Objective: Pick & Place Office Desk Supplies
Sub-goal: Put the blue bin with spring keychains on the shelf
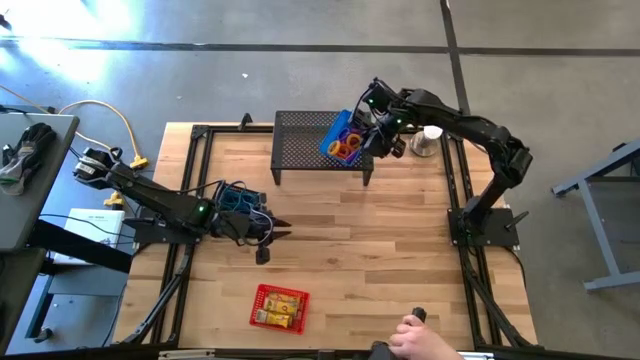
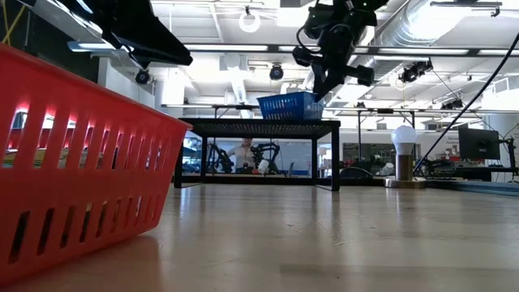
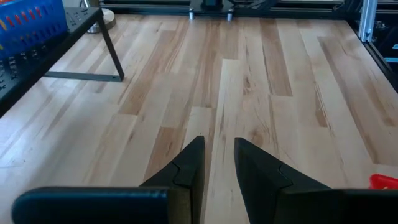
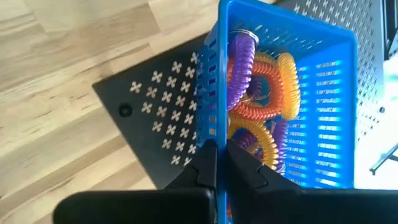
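A blue basket (image 1: 343, 140) with orange and purple coil rings (image 4: 258, 102) is at the near right part of the black mesh stand (image 1: 305, 135); whether it rests on the stand (image 2: 258, 126) or hangs just above, I cannot tell. My right gripper (image 1: 368, 138) is shut on its wall. My left gripper (image 3: 219, 162) stands open over bare wood near the table's left, nothing between its fingers. The dark and teal parts near my left gripper belong to my left arm. A red basket (image 1: 278, 307) with yellow blocks stands near the front edge. My right gripper pinches one side wall of the blue basket at its rim (image 4: 214, 134), one finger inside the basket and one outside. The fingers come slanting down from above. The basket (image 2: 290, 105) sits about level at the stand's top.
A silver cone with a white ball (image 1: 428, 140) stands just right of the stand. A person's hand (image 1: 418, 338) shows at the table's front edge. The red basket (image 2: 81, 154) fills the low view's left. Bare wood lies between the stand and the red basket.
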Controlling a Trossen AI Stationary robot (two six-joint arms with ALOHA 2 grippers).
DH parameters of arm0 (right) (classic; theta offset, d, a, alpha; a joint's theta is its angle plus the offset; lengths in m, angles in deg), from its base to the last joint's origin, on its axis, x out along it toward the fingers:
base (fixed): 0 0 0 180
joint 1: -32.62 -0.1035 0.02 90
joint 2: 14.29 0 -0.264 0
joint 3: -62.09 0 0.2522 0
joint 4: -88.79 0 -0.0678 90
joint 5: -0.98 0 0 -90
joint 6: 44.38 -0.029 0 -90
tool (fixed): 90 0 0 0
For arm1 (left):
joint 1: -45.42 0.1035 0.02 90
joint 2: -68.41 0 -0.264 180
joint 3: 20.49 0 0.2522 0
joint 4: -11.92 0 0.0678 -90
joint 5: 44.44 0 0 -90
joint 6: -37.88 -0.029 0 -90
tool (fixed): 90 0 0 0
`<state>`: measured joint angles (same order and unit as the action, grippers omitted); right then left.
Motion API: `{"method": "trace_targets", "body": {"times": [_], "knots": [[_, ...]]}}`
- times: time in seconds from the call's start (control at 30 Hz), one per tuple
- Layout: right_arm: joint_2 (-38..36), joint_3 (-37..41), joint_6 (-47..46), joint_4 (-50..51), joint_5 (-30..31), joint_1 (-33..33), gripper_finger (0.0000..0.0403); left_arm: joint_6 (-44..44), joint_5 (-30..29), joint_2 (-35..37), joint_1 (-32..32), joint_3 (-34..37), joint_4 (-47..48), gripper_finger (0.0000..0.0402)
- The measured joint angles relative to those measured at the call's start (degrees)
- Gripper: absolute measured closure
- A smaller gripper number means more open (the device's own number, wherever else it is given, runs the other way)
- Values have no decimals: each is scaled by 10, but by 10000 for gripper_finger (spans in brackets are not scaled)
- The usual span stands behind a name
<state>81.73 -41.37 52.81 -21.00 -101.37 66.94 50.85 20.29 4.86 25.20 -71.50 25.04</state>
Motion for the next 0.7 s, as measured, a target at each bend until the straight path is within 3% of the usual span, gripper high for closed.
{"method": "trace_targets", "body": {"times": [0.5,0.7], "knots": [[28,0,-49,-24,-26,15,381,1,-1,0,22,0,-13,321],[29,1,-119,-58,7,14,377,-9,-1,0,22,0,-13,321]]}}
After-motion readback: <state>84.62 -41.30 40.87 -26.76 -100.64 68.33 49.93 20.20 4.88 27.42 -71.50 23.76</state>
